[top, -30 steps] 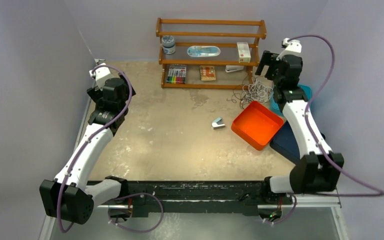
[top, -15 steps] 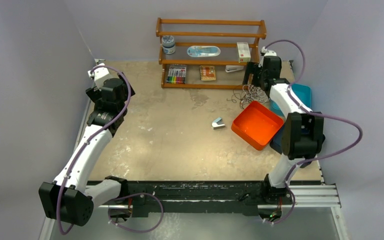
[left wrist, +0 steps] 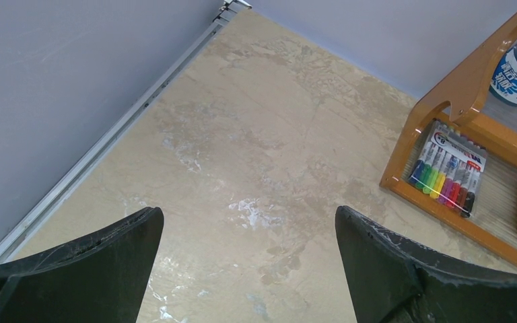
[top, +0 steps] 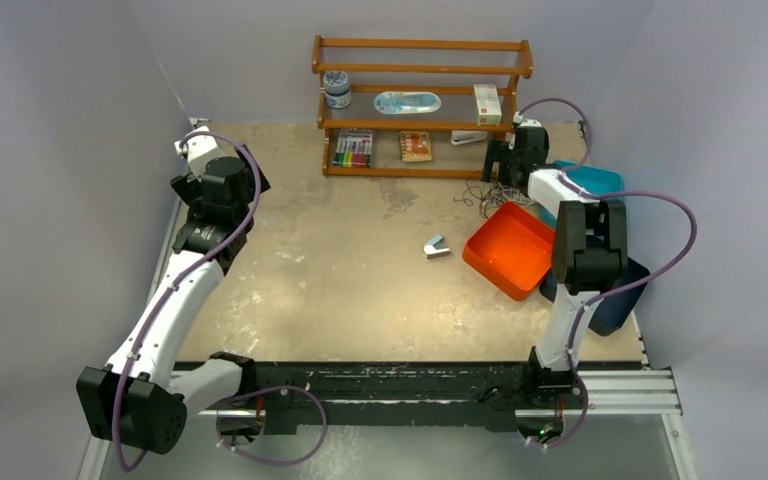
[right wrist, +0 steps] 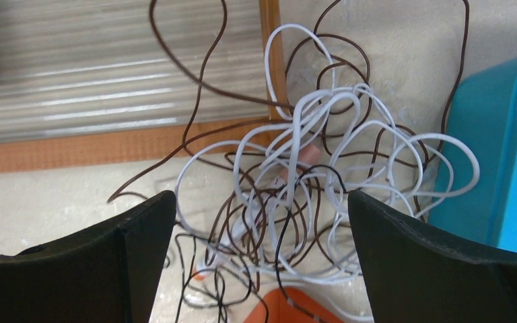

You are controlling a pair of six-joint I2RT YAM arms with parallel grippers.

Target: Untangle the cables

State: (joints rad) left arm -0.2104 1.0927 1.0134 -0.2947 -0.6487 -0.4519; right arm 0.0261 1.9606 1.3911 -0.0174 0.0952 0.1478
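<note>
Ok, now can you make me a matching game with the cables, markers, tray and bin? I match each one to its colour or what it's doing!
Things:
1. cables
2. markers
3. tray
4. bin

Match to:
A. orange
B. light blue
C. lying on the shelf
D. all tangled up

Pairs: 1-D, 2-C, 3-A, 4-B

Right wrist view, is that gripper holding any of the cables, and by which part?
Nothing is held. The right gripper is open over the tangled cables, its jaws closed on none of them. The left gripper is open and empty too.
</note>
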